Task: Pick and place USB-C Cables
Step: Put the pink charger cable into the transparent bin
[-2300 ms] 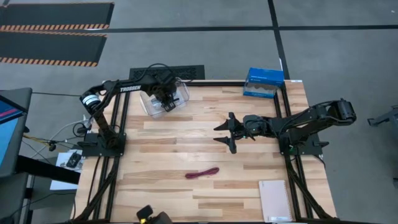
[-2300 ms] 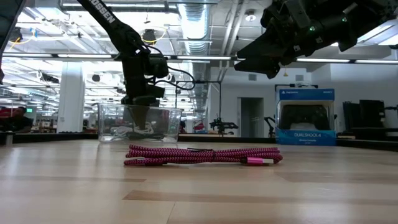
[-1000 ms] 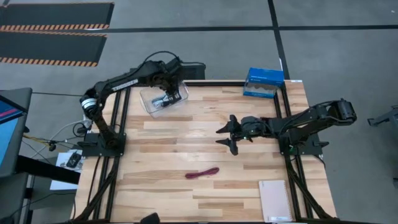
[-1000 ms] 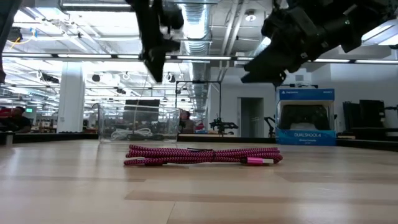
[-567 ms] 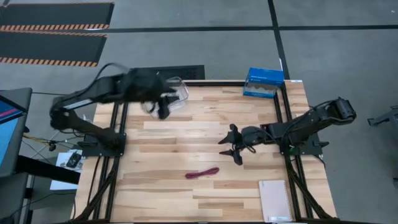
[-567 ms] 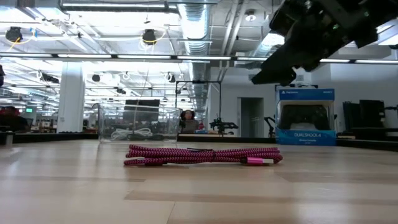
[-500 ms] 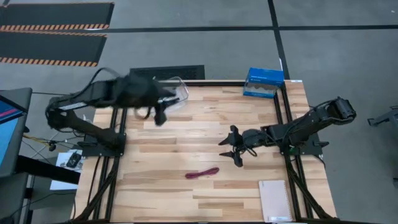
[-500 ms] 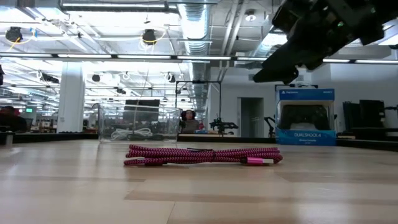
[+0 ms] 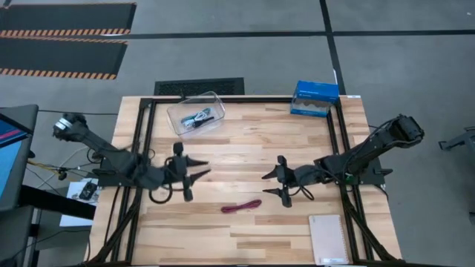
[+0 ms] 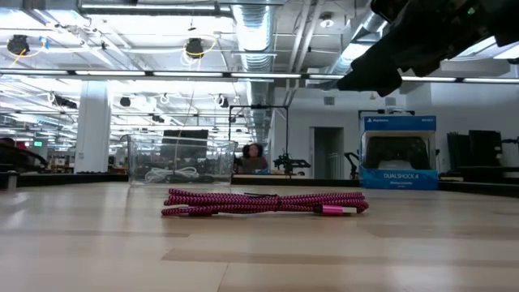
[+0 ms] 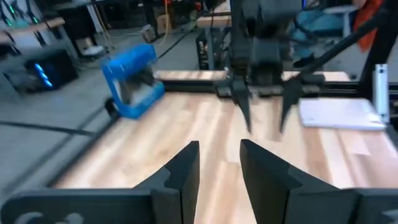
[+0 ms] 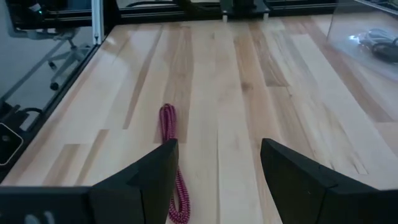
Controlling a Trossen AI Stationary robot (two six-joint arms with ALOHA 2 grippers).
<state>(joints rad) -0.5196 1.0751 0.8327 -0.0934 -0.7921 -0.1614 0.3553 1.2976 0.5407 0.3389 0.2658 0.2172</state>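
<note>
The dark red-maroon USB-C cable [image 9: 241,205] lies bundled flat on the wooden table, near the middle toward the near edge; it also shows in the low view [image 10: 263,201] and the right wrist view [image 12: 169,149]. The black and white-grey cables [image 9: 199,116] lie inside a clear container [image 9: 194,114] at the far left. My right gripper [image 9: 266,184] is open and empty, above the table just right of and beyond the maroon cable, pointing left; its wrist view [image 12: 217,165] looks past the cable. My left gripper [image 9: 200,170] is open and empty, left of the table's middle, pointing right [image 11: 217,162].
A blue boxed item [image 9: 315,98] stands at the far right edge. A notebook [image 9: 328,239] lies at the near right corner. The clear container also shows in the low view [image 10: 180,160]. Bare wood lies between the two grippers.
My left arm has swung away from the clear container, toward the near edge and up, and is now raised, left of middle, pointing right. My right gripper has moved toward the near edge, closer to the maroon cable. The cable has stayed still.
</note>
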